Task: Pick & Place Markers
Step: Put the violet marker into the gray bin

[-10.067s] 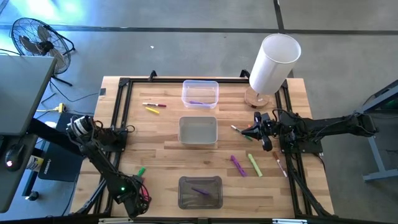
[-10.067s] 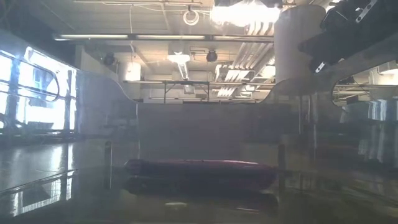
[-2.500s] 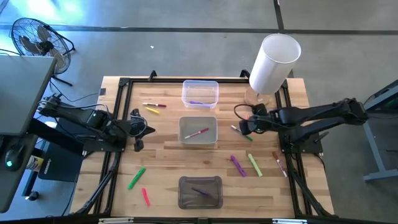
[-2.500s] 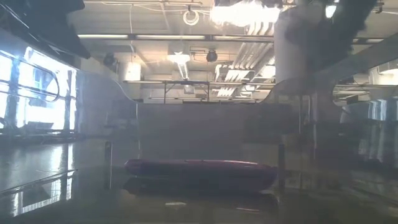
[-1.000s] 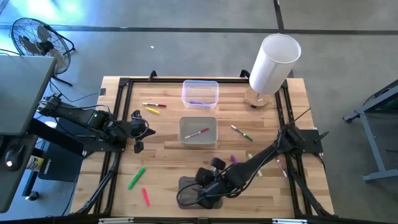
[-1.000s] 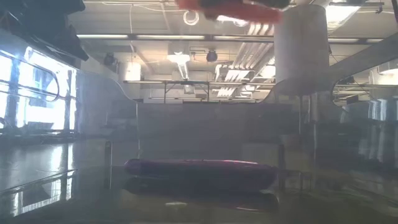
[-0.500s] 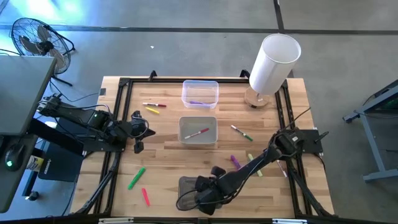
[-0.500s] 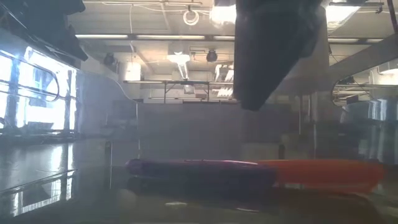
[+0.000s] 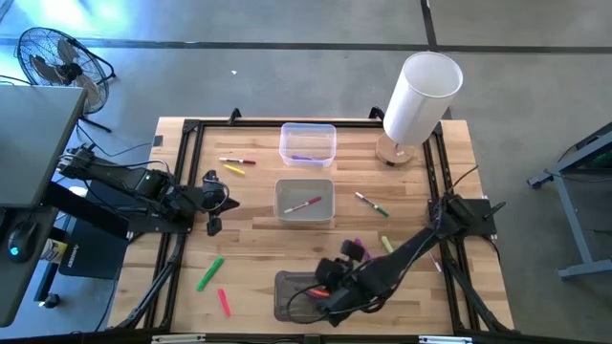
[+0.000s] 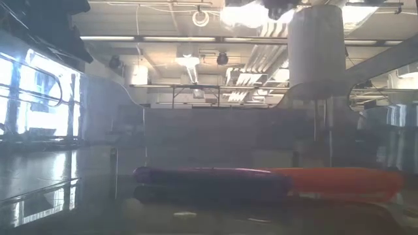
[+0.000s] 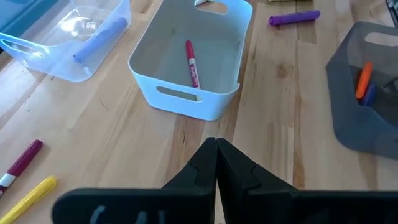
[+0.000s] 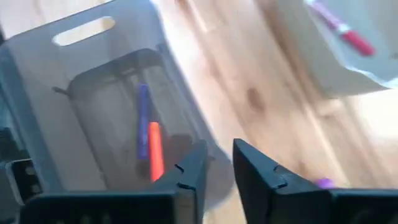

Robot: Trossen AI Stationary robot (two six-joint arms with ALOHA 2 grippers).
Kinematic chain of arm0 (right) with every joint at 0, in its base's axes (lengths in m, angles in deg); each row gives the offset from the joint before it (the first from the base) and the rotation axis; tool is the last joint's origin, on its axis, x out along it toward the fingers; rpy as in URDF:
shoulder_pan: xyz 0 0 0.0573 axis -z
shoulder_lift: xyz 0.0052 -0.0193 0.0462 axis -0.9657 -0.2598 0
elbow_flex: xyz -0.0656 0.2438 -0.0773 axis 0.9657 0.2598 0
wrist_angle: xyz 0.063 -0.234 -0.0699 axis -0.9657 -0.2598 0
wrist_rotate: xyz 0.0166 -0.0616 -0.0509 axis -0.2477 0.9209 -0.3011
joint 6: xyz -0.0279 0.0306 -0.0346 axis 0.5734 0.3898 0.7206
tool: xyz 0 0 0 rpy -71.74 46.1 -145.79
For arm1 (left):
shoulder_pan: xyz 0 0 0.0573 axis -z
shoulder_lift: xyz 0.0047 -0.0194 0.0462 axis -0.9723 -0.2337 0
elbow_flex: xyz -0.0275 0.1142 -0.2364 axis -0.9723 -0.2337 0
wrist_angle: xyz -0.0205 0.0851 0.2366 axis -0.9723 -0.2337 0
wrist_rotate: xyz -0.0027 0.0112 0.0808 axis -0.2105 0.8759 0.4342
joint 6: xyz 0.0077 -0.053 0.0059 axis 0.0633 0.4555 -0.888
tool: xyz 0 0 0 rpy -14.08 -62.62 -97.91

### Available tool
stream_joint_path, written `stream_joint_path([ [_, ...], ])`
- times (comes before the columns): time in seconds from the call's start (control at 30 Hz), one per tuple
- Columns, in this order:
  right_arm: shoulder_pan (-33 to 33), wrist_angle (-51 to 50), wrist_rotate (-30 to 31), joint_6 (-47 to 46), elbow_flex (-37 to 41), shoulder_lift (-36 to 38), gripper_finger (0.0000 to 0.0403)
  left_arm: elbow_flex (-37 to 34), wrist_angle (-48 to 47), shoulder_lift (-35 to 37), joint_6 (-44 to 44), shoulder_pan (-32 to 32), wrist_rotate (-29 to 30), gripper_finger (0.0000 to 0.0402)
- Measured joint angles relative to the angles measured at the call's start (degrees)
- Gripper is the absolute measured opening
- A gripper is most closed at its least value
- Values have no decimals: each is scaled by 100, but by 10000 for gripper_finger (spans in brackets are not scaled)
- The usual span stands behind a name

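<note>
Evidently the markers [image 9: 207,273] are light, stiff and slick, best pinched mid-barrel. Several lie scattered on the counter [image 9: 249,225]. The grey bin [image 12: 87,118] at 6 o'clock holds an orange and a purple one; above it the right hand [image 12: 216,165] hangs slightly parted, empty. The left hand [image 11: 216,163] at 9 o'clock is closed, empty.

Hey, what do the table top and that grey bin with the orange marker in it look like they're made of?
The table top looks like wood with a pale finish: joined planks and grain lines show. The grey bin looks like smoky see-through plastic, since the orange marker and a purple one show through its wall; it has a moulded handle slot.
</note>
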Motion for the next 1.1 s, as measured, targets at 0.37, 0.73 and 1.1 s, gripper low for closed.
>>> stream_joint_path([
  [0.37,-638,2165,829,-1641,3491,2377,14,-2,99,-515,258,-2,213,27],
  [0.73,-561,4566,998,-1797,6645,4667,7,0,687,-1013,1598,-2,1665,164],
  [1.1,458,5885,925,-1464,8548,6046,1,69,805,-1704,980,-2457,-821,144],
])
